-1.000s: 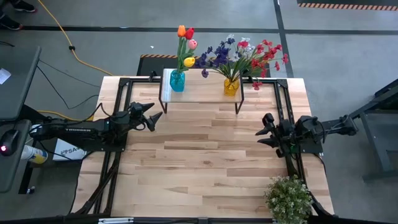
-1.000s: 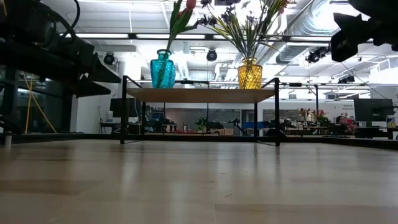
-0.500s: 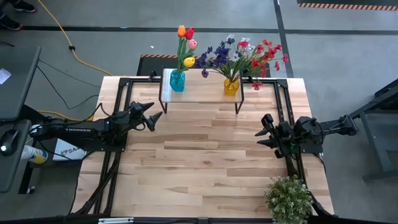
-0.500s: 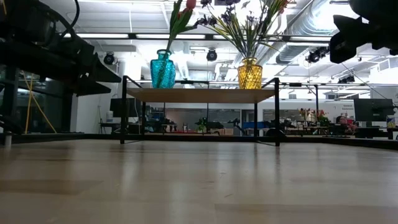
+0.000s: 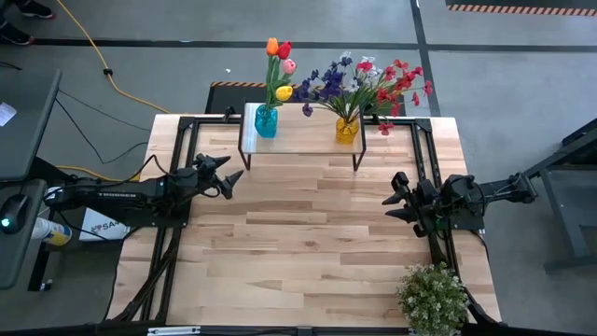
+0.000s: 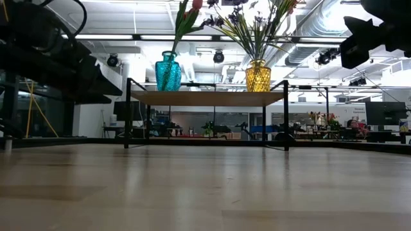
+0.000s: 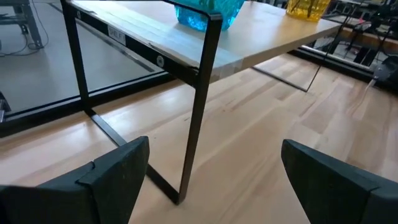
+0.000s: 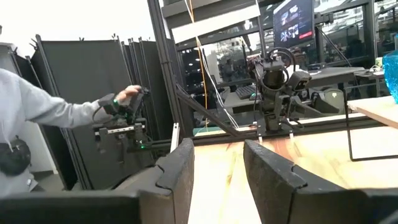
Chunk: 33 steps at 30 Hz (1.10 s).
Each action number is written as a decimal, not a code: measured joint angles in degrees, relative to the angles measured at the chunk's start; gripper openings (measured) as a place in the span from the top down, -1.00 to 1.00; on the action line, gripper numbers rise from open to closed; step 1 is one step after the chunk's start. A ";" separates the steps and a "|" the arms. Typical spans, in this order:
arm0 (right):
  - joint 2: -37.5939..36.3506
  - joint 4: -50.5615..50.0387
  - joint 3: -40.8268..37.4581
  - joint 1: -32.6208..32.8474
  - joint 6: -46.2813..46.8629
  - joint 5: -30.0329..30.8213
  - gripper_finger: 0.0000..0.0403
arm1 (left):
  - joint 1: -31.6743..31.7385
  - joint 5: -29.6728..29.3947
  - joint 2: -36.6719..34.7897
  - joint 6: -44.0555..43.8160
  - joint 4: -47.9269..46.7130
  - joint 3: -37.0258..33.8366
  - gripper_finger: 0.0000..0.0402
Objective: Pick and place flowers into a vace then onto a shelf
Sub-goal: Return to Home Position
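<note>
The shelf [image 5: 298, 142] stands at the table's far middle on thin black legs. A blue vase [image 5: 266, 121] with tulips [image 5: 278, 65] and a yellow vase [image 5: 347, 129] with red, purple and white sprays [image 5: 366, 84] rest on its plank top [image 6: 205, 98]. My left gripper [image 5: 233, 175] hovers open near the shelf's left near leg [image 7: 198, 124], with nothing between its fingers. My right gripper [image 5: 394, 194] hovers over the table's right side, pointing toward the left edge. Its fingers [image 8: 180, 165] stand a narrow gap apart with nothing between them.
A bushy pale-green potted plant [image 5: 432, 299] stands at the near right corner. Black frame rails [image 5: 177, 177] run along the table's left and right sides. Bare wood lies between the two grippers. A person [image 8: 37, 118] in a grey sleeve shows beyond the table's left side.
My left gripper has turned a little at the wrist while staying in place. The vases, flowers and shelf stand as before.
</note>
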 joint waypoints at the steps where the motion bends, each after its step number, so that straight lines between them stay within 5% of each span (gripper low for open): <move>1: 0.00 0.01 0.00 0.00 0.01 0.00 0.35 | 0.00 0.00 0.00 0.00 -0.05 0.00 -0.98; 25: 0.00 -0.04 -0.02 0.00 0.05 0.00 0.35 | 0.00 0.02 -25.72 -0.04 -6.58 -0.04 -0.98; 33: 0.02 -0.13 -0.02 0.00 0.07 0.09 0.35 | 0.00 0.28 -24.48 -0.04 -6.91 -0.04 -0.98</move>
